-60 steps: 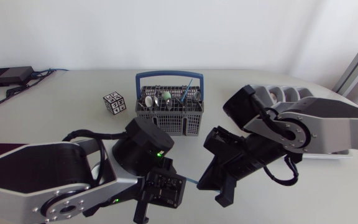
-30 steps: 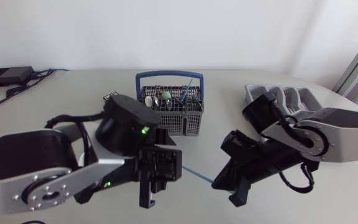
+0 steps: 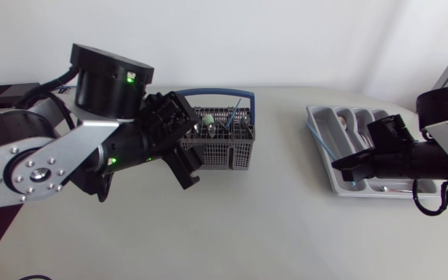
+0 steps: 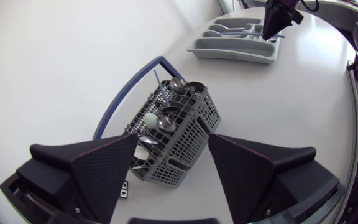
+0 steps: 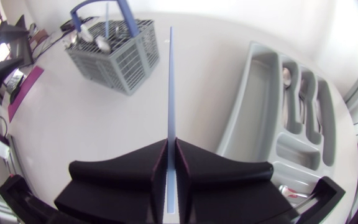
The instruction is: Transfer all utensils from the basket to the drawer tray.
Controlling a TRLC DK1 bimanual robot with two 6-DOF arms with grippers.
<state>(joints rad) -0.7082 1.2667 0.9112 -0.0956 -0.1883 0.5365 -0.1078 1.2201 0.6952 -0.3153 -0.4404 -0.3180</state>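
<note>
Shifted well right since a second ago: thin blue stick (image 5: pixel 170 93), off from the front middle of the desk (image 3: pixel 271 225) and over to the drawer tray (image 5: pixel 253 93). Pinched at its near end between the almost closed fingers of the right tool (image 5: pixel 171 144), jutting ahead along the tray's outer long slot; over that slot or just beside it, cannot tell. Not yet let go, so judged as one utensil near delivery, with lowering and release wanted next. Swung the other way meanwhile: left tool (image 4: pixel 173 140), up from the desk front to the basket (image 3: pixel 212 148), fingers spread wide, holding nothing. Probably lining up for the next pick.

Seen best from the right wrist: the grip itself, plus spoons (image 5: pixel 288 78) already lying in the tray's inner slots. Seen best from the left wrist: basket straight ahead of the spread fingers, with a second blue stick (image 4: pixel 161 87) and several round-headed utensils (image 4: pixel 166 121) upright inside. Given best by the head view: both arms well apart.
</note>
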